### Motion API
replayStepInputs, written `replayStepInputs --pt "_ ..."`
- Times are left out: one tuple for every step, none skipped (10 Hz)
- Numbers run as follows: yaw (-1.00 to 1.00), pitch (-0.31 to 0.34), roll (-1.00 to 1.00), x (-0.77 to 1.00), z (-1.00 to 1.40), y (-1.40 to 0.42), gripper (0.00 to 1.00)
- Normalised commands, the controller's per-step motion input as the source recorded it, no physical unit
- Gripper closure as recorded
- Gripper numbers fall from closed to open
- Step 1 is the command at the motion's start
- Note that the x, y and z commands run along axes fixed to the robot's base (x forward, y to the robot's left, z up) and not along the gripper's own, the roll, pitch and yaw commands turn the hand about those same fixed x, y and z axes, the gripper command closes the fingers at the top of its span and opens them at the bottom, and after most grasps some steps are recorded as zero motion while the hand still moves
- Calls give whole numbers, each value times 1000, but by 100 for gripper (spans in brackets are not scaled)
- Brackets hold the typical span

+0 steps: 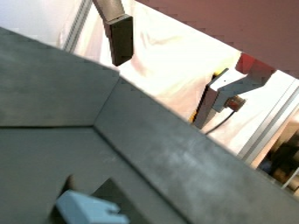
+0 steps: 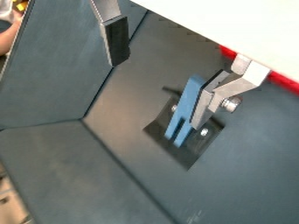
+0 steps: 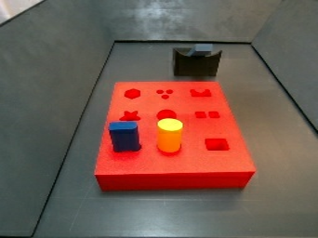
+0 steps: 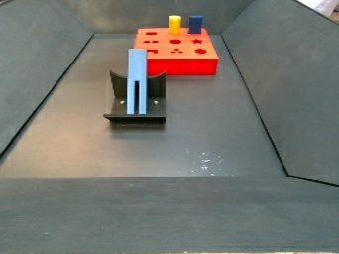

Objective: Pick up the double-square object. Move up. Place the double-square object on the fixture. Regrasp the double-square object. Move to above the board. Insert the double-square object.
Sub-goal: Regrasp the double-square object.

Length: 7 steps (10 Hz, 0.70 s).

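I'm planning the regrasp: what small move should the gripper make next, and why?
Probably lower the open gripper toward the pale blue-grey grooved bar, centring the bar in its gap before closing. The bar leans at a slant in the small dark fixture, with nothing gripping it. In a wrist view it lies beside one silver finger, off the gap's middle, and neither side view shows the gripper near it.

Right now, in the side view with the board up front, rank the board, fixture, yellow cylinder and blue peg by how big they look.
1. Board
2. Fixture, though it stands farther back
3. Yellow cylinder and blue peg: too alike to rank

The gripper is out of this view.
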Motion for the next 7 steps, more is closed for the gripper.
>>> replayStepInputs --pt "187 152 471 94 -10 -50 0" --pt "200 124 315 91 2 -39 0" --pt "206 86 224 83 4 -33 0" --pt "203 47 189 76 -3 -36 0" --pt "237 13 101 26 -1000 44 0" --pt "219 -7 94 30 -1000 43 0" --pt "184 -52 81 41 -1000 41 0"
